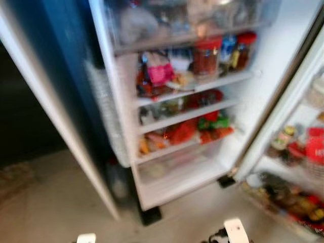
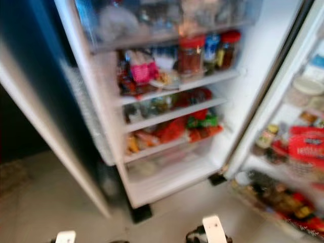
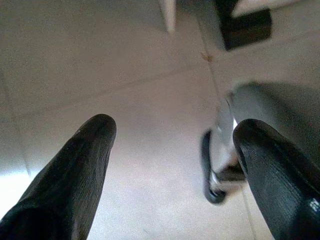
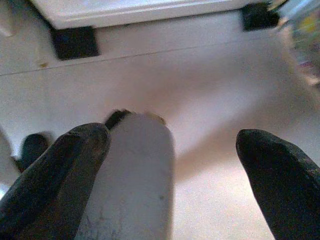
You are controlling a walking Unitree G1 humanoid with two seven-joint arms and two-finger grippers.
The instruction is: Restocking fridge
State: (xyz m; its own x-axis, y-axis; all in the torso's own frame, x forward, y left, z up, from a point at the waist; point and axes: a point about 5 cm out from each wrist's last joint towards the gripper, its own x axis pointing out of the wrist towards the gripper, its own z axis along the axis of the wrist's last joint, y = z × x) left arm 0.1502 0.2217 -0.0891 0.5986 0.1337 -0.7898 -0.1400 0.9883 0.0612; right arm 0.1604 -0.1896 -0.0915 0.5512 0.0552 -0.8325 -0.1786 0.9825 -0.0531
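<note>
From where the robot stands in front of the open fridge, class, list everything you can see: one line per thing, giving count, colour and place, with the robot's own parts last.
Fridge: one, white inside, open ahead.
Left door: one, dark blue face with a pale edge, swung open on the left.
Right door rack: one, white, on the right, packed with jars and red packs; too blurred to count.
Red-lidded jars: at least two, upper shelf.
Pink packet: one, same shelf, further left.
Red and green packets: several, lower shelves; blurred.
Bottom drawer: one, clear, lowest level.
Floor: pale tiles, under the fridge.
Left gripper: black fingers open, over the floor.
Right gripper: black fingers open, over the floor near the fridge's base.
</note>
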